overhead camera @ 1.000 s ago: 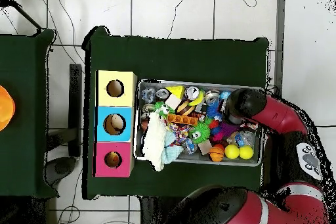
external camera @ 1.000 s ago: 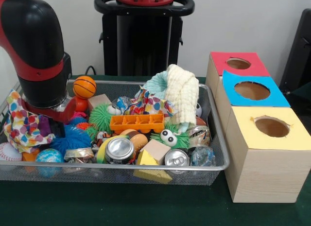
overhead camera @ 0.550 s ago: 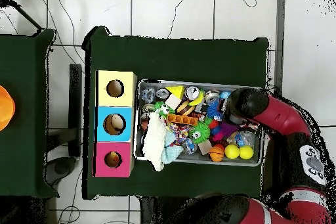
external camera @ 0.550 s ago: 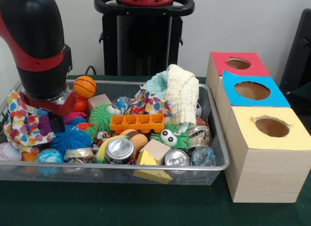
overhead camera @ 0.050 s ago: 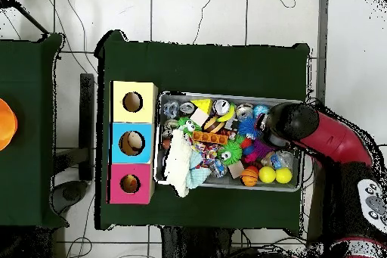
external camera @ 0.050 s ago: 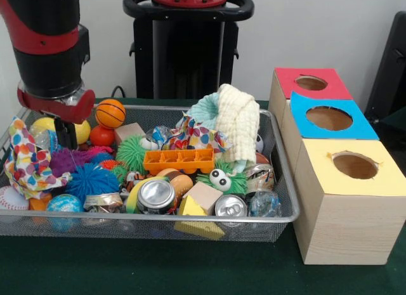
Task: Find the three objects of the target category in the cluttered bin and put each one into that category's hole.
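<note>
Hand raised at bin's end, above purple spiky toy; nothing visibly carried, fingers closed.

Wire bin on green counter, heaped: orange basketball, yellow ball, blue spiky ball, two cans, orange tray, cream knit cloth. Target category unstated, so task items unidentified. Three-hole box just beside bin, red, blue, yellow tops. Risk: descent into clutter likely to snag patterned cloth or nudge round balls aside. Front shows hand tip and stacking; overhead hides hand under arm, yet shows two yellow balls and bin layout.
</note>
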Motion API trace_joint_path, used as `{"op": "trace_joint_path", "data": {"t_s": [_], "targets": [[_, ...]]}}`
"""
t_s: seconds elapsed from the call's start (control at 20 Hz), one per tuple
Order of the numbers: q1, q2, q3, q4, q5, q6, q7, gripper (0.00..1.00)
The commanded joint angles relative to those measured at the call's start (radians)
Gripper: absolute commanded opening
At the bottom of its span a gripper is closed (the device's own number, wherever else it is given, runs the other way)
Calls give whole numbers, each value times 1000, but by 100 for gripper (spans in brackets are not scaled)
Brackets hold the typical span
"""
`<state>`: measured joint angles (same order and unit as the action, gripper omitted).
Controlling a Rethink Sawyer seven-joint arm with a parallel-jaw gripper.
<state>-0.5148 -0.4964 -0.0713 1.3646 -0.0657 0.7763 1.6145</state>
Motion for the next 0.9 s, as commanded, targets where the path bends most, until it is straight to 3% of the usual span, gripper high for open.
{"op": "trace_joint_path", "data": {"t_s": [0.05, 0.6, 0.9], "targets": [[15, -24, 46, 82, -24, 44, 45, 0], [66, -23, 64, 145, 18, -7, 125, 0], [54, -11, 68, 100, -1, 10, 64, 0]]}}
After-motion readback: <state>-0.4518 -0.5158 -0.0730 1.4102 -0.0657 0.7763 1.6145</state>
